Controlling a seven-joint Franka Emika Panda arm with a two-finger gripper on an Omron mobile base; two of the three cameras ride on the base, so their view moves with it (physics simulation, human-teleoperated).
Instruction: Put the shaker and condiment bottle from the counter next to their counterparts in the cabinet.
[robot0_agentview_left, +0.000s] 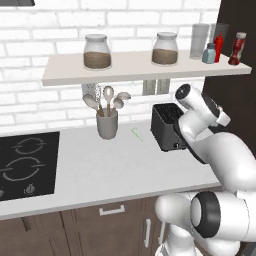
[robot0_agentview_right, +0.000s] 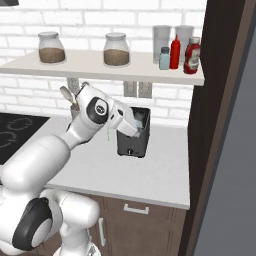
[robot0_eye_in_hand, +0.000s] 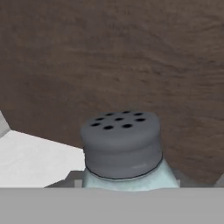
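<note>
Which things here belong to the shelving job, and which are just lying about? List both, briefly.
Job in hand:
shaker, close before the hand camera
condiment bottle, already on the cabinet shelf
counterparts beside it: squeeze bottle, twin shaker
counter

Lying about:
toaster
jars
utensil holder
cooktop
glasses

The counter (robot0_agentview_left: 115, 170) is a pale slab. A black cooktop (robot0_agentview_left: 25, 165) sits in it at 9 o'clock, a grey cup of spoons (robot0_agentview_left: 107, 122) stands at 12, and a black toaster (robot0_agentview_left: 167, 127) at 2.

Above, the cabinet (robot0_agentview_left: 140, 71) shelf holds two jars (robot0_agentview_left: 97, 52), two glasses (robot0_agentview_left: 199, 41), a small shaker twin (robot0_agentview_left: 209, 53), a bright red squeeze bottle (robot0_agentview_left: 218, 47) and the condiment bottle (robot0_agentview_left: 237, 49) at its 3 o'clock end.
</note>
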